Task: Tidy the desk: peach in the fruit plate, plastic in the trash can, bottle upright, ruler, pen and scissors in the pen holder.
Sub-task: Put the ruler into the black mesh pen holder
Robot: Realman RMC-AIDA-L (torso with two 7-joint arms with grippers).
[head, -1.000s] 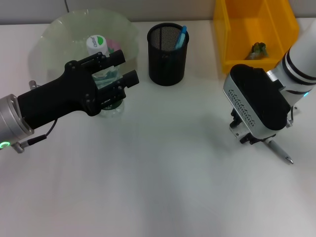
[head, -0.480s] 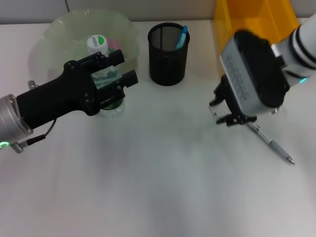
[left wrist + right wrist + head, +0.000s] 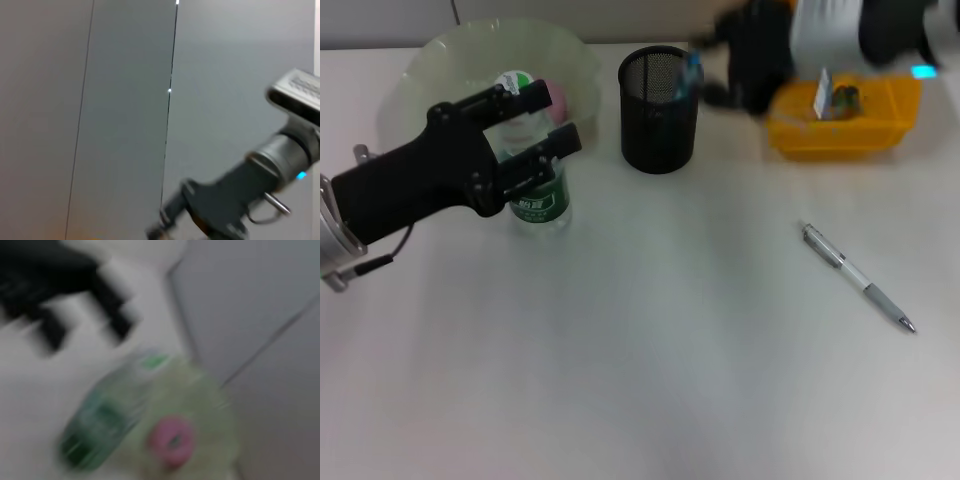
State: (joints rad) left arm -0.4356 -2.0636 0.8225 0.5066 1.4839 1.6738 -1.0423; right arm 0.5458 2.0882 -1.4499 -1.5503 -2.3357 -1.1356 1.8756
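The clear bottle [image 3: 541, 196] with a green label and white cap stands upright in front of the pale-green fruit plate [image 3: 435, 55]. My left gripper [image 3: 548, 118] is open, its black fingers [image 3: 525, 98] on either side of the bottle's upper part. A pink peach [image 3: 556, 96] lies in the plate. The silver pen [image 3: 857, 278] lies on the table at the right, with nothing holding it. The black mesh pen holder [image 3: 660, 100] has a blue item [image 3: 690, 72] in it. My right arm [image 3: 760, 50] is a blur above the yellow trash can [image 3: 840, 135]. The right wrist view shows the bottle [image 3: 100, 425] and peach [image 3: 172, 437].
The yellow trash can holds a small crumpled item [image 3: 845, 98]. The left wrist view shows only a grey wall and the right arm [image 3: 250, 200] far off. Bare white table lies across the middle and front.
My right arm rose from over the pen and swung back to above the yellow can; the pen stayed on the table. My left gripper drew back slightly to the left, uncovering the bottle.
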